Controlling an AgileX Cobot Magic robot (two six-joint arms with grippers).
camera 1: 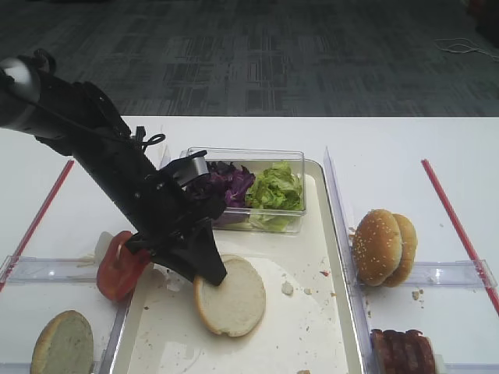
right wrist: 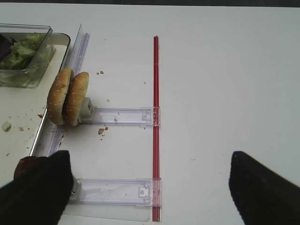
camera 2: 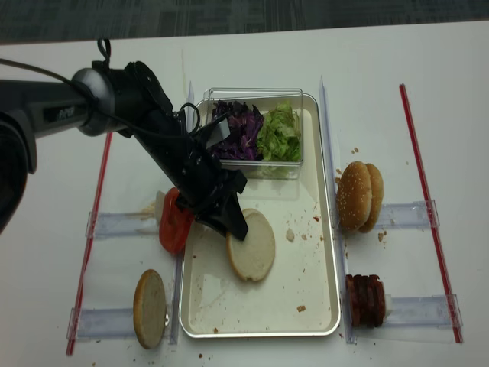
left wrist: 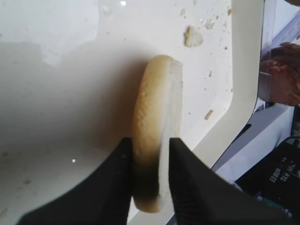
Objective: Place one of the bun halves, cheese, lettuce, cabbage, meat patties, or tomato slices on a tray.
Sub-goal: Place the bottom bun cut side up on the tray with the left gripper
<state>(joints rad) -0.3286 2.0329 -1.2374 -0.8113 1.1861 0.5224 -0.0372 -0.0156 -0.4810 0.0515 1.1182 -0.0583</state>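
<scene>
White tabletop (camera 1: pixel 390 148) under everything, grey carpet behind. Leftmost, a bun half, then tomato slices (camera 1: pixel 117 269) on edge just outside the tray (camera 1: pixel 327 312). Next, left gripper (camera 1: pixel 212 273) low over the tray, fingers (left wrist: pixel 112 187) either side of the pale bun half's (camera 1: pixel 231 296) edge, bun tilted on the tray. Farther right, lettuce (camera 1: pixel 274 187) in a clear box (camera 1: pixel 300 160), then sesame buns (camera 1: pixel 382 245) and meat patties (camera 1: pixel 403 351). Right gripper (right wrist: pixel 145 187) spread wide, empty
</scene>
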